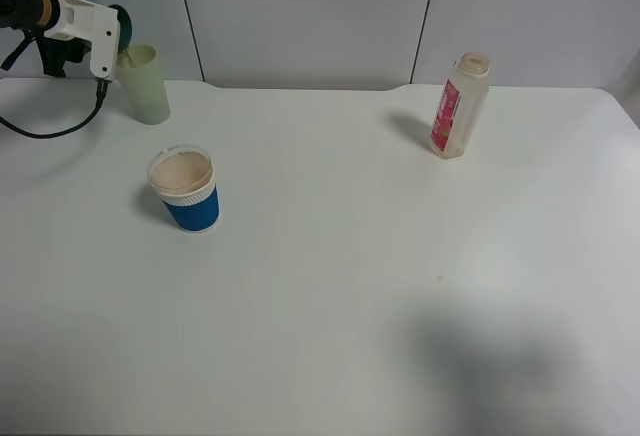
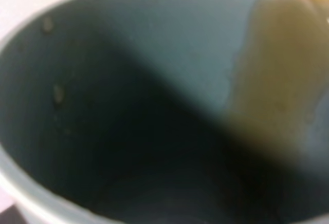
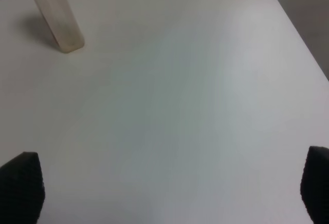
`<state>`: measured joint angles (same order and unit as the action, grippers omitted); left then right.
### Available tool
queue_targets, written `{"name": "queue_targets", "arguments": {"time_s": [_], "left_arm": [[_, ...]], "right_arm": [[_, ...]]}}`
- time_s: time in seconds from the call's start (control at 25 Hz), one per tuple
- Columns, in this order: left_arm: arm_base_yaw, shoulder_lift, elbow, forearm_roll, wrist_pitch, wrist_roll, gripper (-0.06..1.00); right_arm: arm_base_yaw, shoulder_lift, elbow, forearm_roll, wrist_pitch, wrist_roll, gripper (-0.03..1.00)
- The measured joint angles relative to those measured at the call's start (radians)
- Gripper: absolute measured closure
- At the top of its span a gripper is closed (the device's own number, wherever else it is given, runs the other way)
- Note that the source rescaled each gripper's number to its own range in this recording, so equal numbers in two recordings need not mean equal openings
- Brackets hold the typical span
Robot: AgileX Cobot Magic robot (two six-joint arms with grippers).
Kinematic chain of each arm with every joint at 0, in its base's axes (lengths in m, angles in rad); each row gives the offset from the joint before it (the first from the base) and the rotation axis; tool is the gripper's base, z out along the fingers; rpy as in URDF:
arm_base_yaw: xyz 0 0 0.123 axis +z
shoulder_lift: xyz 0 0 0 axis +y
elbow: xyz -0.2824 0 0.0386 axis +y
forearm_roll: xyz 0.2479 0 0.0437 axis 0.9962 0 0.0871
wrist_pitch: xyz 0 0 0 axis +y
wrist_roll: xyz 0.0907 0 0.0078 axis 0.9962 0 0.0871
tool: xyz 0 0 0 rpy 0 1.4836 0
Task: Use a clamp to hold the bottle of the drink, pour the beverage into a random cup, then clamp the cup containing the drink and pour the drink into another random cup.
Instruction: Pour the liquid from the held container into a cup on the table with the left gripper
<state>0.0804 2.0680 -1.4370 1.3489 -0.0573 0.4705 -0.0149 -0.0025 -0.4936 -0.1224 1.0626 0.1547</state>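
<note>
At the far left of the white surface, the left arm's clamp holds the teal cup containing the drink, tipped over the pale yellow-green tumbler. Its fingers are clamped on that cup, whose dark inside fills the left wrist view, a brownish streak running along its wall toward the rim. The blue paper cup stands nearer the camera than the tumbler, upright, with a tan inside. Well to the right of the tumbler, the bottle of the drink stands upright and uncapped. The right gripper hovers over bare surface near the bottle, its fingers wide apart, holding nothing.
</note>
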Motion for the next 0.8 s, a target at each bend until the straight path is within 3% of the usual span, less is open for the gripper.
{"name": "queue_targets", "arguments": {"time_s": [0.8], "left_arm": [[-0.022,-0.030,-0.011,0.104,0.009,0.007,0.94]], "right_arm": [[0.000,0.000,0.000,0.000,0.000,0.000,-0.03]]}}
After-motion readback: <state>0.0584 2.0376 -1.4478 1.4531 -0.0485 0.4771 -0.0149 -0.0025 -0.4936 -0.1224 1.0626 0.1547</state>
